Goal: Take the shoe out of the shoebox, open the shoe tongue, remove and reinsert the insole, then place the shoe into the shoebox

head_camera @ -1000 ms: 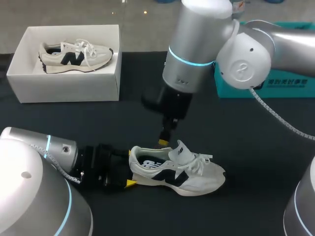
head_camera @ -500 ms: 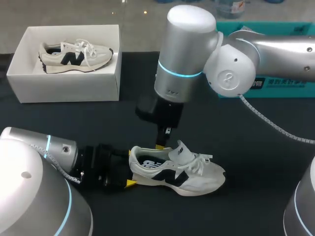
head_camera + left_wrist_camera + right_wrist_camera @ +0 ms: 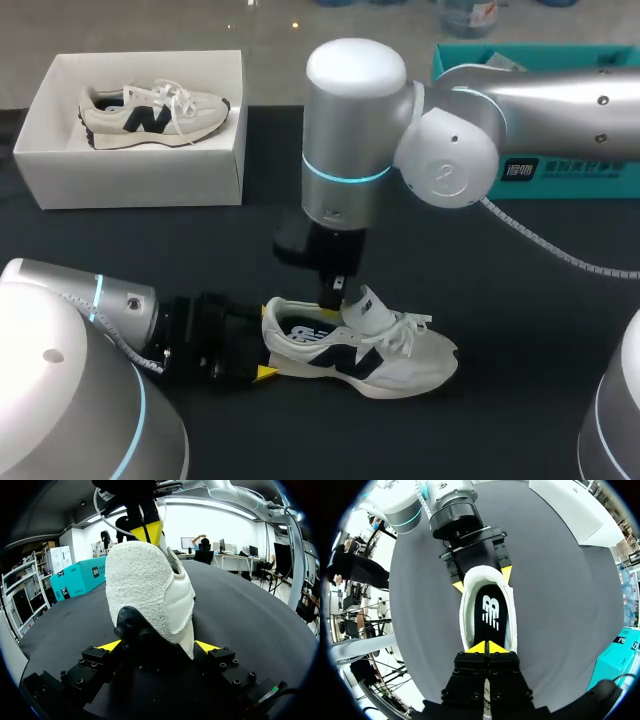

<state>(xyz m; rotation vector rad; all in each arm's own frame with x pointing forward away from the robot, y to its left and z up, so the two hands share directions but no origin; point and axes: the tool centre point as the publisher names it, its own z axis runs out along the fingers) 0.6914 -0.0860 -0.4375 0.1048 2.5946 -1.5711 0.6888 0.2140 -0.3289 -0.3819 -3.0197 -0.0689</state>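
My left fingers (image 3: pixel 107 645) clamp shoe (image 3: pixel 372 352) at heel; heel soft, padded. My right fingers (image 3: pixel 479 648) closed together, empty, over insole (image 3: pixel 492 612). Insole looks thin, floppy, light: pinch its heel edge.

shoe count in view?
2. One shoe in the white box, far left; second shoe on the table, heel in the left tool, right tool at its opening. None seem hidden.

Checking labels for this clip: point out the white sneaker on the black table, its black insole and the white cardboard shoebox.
White sneaker (image 3: pixel 432 357): head view, its toe.
Black insole (image 3: pixel 490 611): right wrist view, its middle.
White cardboard shoebox (image 3: pixel 130 180): head view, its front wall.
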